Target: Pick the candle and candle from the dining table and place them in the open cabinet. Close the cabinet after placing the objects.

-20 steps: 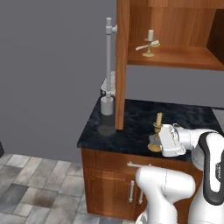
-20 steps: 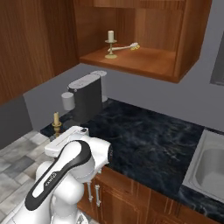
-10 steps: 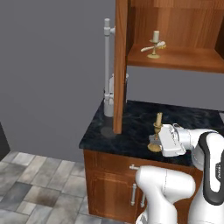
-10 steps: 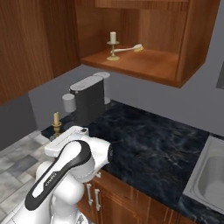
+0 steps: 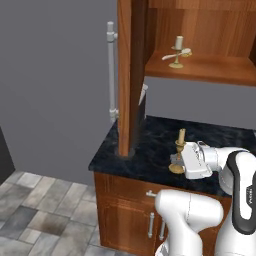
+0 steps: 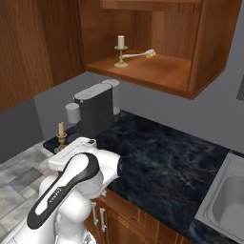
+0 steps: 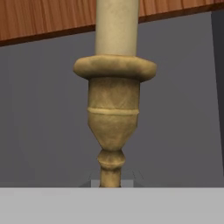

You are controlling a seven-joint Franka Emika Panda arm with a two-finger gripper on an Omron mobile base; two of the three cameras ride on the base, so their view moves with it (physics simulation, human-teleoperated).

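Base drives closer over the last second; cabinet (image 5: 200,70) now fills 12 to 2 o'clock. First candle (image 5: 177,50) stands on its shelf beside a brush (image 6: 138,54). Claw (image 5: 181,159) is clamped on the taper candle (image 5: 179,150), above the table (image 5: 145,150). Judgement: carry leg nearly done, lift next.

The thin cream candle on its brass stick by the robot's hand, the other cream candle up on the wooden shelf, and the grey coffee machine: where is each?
thin cream candle on brass stick (image 5: 179,150), left base view, on the brass stem.
cream candle on the wooden shelf (image 6: 121,42), right base view, on the wax.
grey coffee machine (image 6: 95,112), right base view, on its front.
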